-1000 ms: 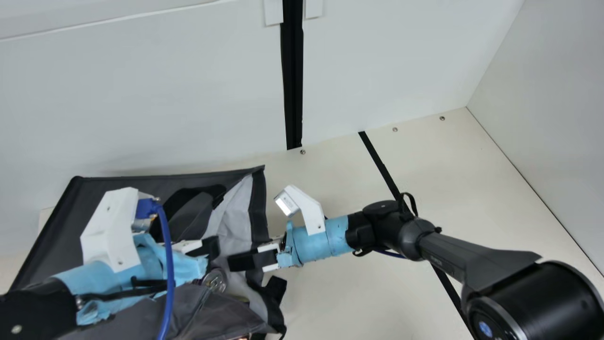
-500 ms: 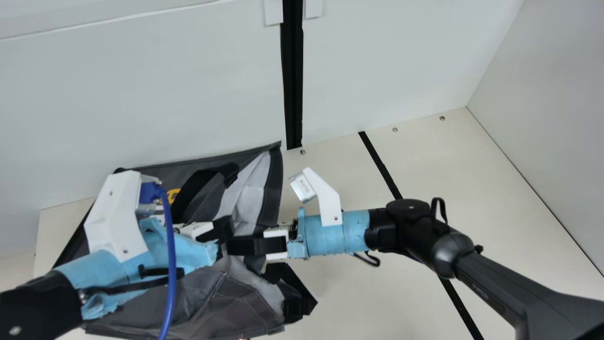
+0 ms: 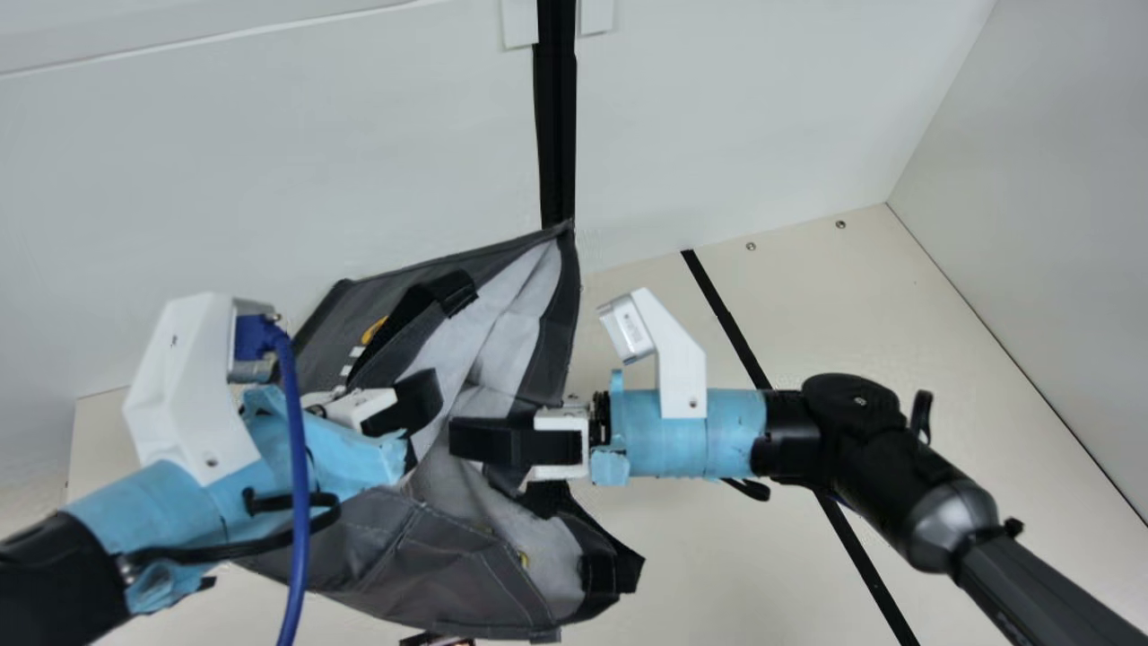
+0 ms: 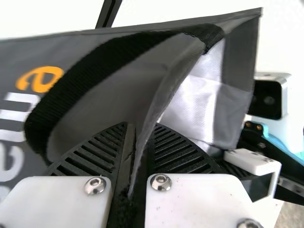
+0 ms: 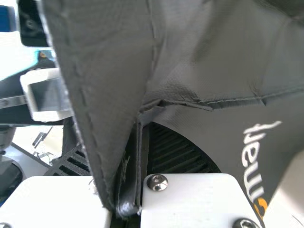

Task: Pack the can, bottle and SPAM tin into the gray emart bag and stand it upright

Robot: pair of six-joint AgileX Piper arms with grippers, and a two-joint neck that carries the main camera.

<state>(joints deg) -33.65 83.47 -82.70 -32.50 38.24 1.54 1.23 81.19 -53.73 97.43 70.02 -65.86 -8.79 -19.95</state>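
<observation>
Seen from above, the gray emart bag (image 3: 430,565) sags at about seven o'clock on the cream worktop (image 3: 861,359), tilted, its pale inner side turned toward one o'clock. The left claw (image 4: 138,137), coming in from eight o'clock, is clamped on the bag's thin edge. The right claw (image 5: 142,130), coming in from between three and four, is clamped on a fold of the fabric. A yellow speck (image 3: 523,558) shows in the lower opening (perhaps packed goods; I cannot tell which). Standing the bag up looks like the step in hand. The main risk is a slip: each claw pinches only thin, limp cloth, so weight inside could drag it free. If the bag tips toward its opening, something could roll out. The claws sit near each other and could knock together.
</observation>
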